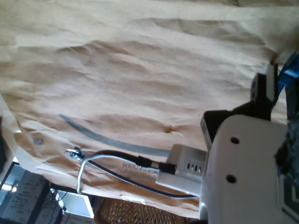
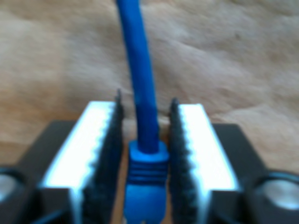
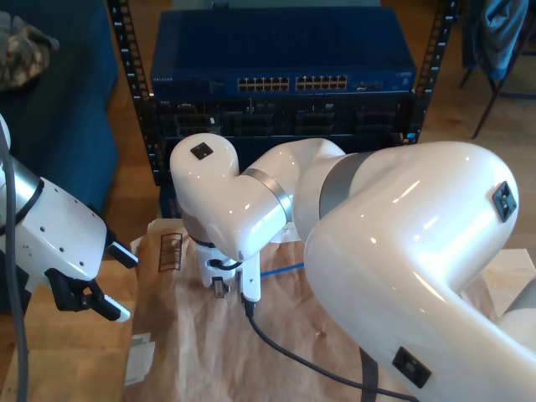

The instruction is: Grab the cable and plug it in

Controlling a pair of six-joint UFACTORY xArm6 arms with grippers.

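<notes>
The bright-blue cable [image 2: 140, 84] runs away over brown paper, and its ribbed blue plug boot [image 2: 147, 163] sits between the pads of my second gripper [image 2: 145, 100], which is closed in to the boot's width. In the exterior view that gripper [image 3: 220, 287] points down at the paper under the big white arm, with a short piece of cable [image 3: 280, 270] showing beside it. The first wrist view sees the second gripper's fingers [image 1: 265, 86] from the side, with the blue cable [image 1: 290, 70] behind them. My first gripper [image 3: 121, 283] hangs open above the floor at the exterior view's left.
A blue network switch [image 3: 193, 50] with rows of ports [image 3: 293, 84] sits in a rack at the back of the exterior view. Crumpled brown paper [image 3: 193, 352] covers the work surface. A black robot cable [image 3: 293, 360] trails over the paper. A small white tag [image 3: 138, 358] lies at the paper's edge.
</notes>
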